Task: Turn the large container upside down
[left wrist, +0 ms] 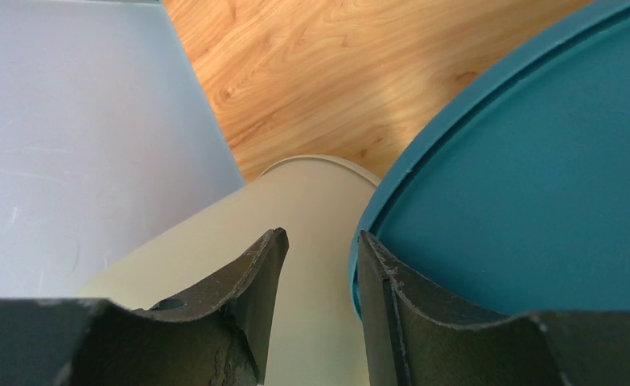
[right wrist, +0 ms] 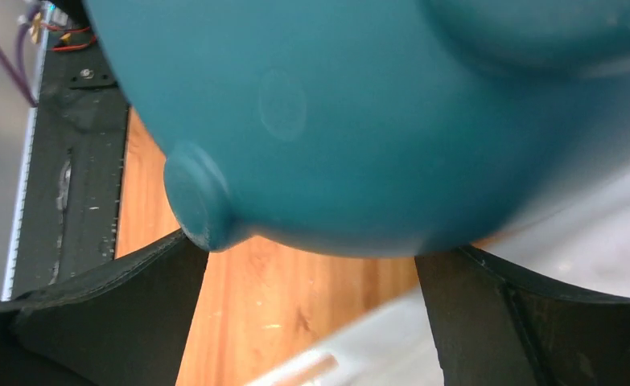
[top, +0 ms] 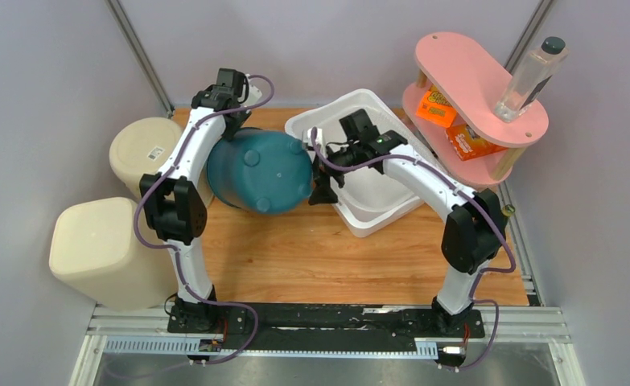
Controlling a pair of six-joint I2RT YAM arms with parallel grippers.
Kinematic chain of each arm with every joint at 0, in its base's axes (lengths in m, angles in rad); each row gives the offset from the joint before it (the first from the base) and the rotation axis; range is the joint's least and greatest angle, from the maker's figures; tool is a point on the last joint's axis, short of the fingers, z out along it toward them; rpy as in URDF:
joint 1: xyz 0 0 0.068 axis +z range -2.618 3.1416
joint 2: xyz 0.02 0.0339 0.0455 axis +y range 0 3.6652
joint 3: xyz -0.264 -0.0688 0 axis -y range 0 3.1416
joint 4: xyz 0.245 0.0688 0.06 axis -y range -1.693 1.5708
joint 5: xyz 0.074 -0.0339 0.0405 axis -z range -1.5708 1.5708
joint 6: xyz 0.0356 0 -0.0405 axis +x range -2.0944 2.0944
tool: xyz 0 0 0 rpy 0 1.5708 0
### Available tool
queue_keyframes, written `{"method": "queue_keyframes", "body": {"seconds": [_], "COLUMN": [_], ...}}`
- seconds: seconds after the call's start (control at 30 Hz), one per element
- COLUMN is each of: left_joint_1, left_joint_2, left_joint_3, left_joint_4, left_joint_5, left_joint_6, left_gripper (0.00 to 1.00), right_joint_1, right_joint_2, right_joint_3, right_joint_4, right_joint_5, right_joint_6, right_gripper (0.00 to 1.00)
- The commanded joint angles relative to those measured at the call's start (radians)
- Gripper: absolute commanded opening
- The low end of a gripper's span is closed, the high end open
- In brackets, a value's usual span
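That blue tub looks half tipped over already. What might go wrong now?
Three risks, as guesses. The left gripper isn't closed on the teal container's thin rim, so the tilted tub might slip. The right gripper stands open at its base, supporting nothing, so it could roll toward the white bin beside it. The beige bin sits close behind the rim and may get knocked.

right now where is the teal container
In the top view the teal container sits tipped at the table's back centre-left, between the round cream bin on its left and the white tub on its right.
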State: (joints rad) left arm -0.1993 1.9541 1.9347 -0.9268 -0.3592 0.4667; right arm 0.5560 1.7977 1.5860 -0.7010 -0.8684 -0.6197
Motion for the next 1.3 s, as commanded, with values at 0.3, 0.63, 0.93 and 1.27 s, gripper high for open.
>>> {"method": "queue_keyframes", "body": {"seconds": [0.3,0.63,0.93,1.27], "left_joint_1": [-0.021,-0.021,-0.022,-0.021], "left_joint_2": [0.016,-0.026,-0.342,-0.743], "left_joint_3": [0.106,0.24,0.086,-0.359], "left_joint_4": [-0.074,-0.062,-0.109,-0.166], "left_joint_5": [0.102,0.073,0.366,0.73], "left_joint_6": [-0.126,-0.139,-0.184,-0.211], "left_gripper": [0.58,0.63,0.64,0.67], "right_joint_1": [0.029,0.028,0.051,0.067], "right_joint_2": [-0.109,-0.127,-0.206,-0.23], "right_joint_3": [0.031,0.038,-0.084,-0.118], "right_joint_4": [0.256,0.286,0.274,0.176], "right_joint_5": [0.113,0.121,0.158,0.167], "right_joint_6": [0.376,0.348,0.29,0.222], "right_gripper": [1.0,1.0,0.93,0.7]}}
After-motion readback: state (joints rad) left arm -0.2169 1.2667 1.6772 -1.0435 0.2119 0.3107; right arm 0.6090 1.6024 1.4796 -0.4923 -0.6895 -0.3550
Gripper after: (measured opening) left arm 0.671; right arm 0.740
